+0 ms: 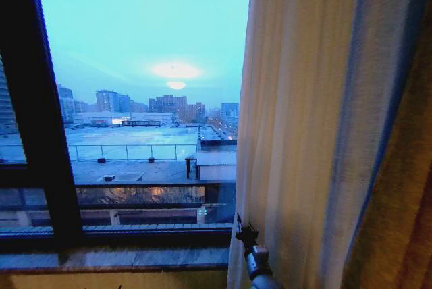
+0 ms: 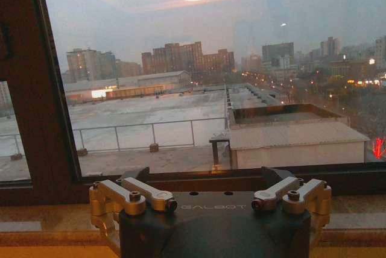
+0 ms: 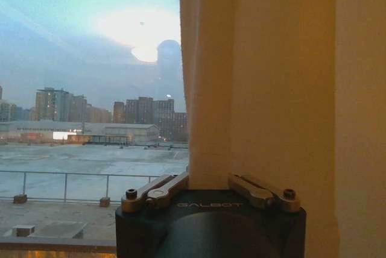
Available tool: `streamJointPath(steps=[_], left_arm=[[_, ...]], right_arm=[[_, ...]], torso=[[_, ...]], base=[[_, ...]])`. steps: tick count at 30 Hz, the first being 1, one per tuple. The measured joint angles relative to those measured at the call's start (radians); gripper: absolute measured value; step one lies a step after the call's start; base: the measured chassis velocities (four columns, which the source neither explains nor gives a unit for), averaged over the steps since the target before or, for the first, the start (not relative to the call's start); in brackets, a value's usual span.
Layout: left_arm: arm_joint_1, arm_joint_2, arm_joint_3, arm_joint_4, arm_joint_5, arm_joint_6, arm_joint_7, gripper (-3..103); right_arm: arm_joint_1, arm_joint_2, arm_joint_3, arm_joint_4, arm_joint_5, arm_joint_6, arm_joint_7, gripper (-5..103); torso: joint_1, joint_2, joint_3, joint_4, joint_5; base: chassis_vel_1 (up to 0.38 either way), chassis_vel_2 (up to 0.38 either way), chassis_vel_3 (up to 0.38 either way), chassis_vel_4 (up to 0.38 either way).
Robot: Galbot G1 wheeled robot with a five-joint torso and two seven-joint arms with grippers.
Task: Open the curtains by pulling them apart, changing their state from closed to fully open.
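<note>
Outside the big dark-framed window [image 1: 40,167] sits a grey city. Right gripper [image 1: 244,233] pinches the sheer white curtain [image 1: 297,134] edge (mid-pull); left gripper [image 2: 210,201] waits open, holding nothing. Next: drag farther right.

The right arm reaches up from below toward the sheer curtain [image 1: 297,134], its wrist angled upward. The right pincer [image 3: 208,181] is at the curtain's inner edge, its linkage bars drawn inward with a fold of fabric rising from between them. The left pincer [image 2: 211,201] sits off to the curtain's left, linkage bars splayed wide, touching nothing.
</note>
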Motion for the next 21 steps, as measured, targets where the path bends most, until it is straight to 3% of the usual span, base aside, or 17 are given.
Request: streamJointPath(steps=[21], left_arm=[[0.005, -0.002, 0.005, -0.014, 0.002, 0.000, 0.001, 100]], right_arm=[[-0.033, 0.000, 0.017, 0.035, 0.033, 0.004, -0.019, 0]], torso=[[0.000, 0.000, 0.000, 0.0000, 0.0000]], base=[[-0.012, -0.008, 0.014, 0.011]])
